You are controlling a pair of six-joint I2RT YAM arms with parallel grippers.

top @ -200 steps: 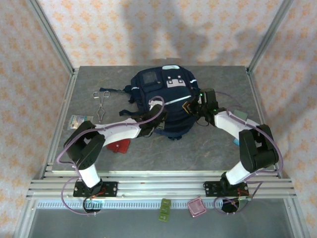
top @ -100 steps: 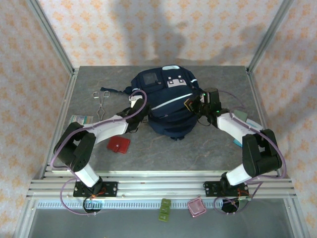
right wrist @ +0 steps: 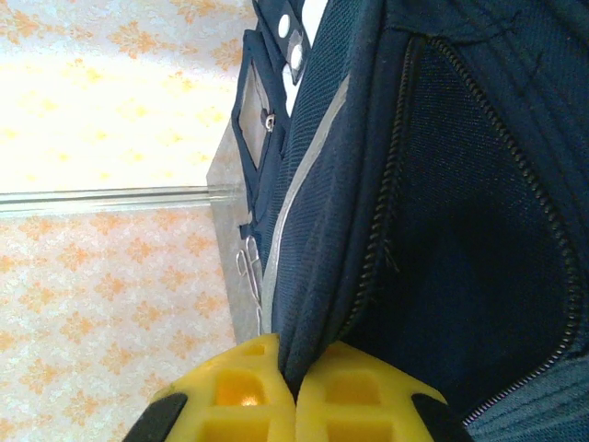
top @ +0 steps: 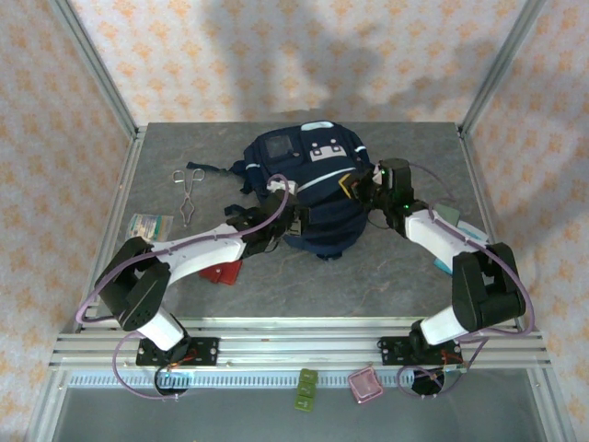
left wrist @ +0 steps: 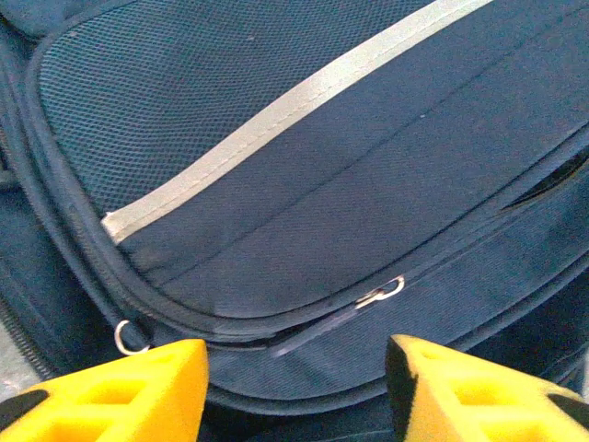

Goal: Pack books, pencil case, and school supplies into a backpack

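- Where the right pincer (right wrist: pixel 294 359) meets the backpack (top: pixel 322 230), it is clamped on a fold of fabric beside the open zip (right wrist: pixel 398 157), at its right side.
- The left pincer (left wrist: pixel 294 368) stands apart, holding nothing, at the backpack's near-left edge, facing a zip pull (left wrist: pixel 380 293).
- The backpack lies mid-way across the worktop (top: pixel 386 276); the red square (top: pixel 224 273) lies near-left of it, partly under the left arm (top: pixel 198 249).
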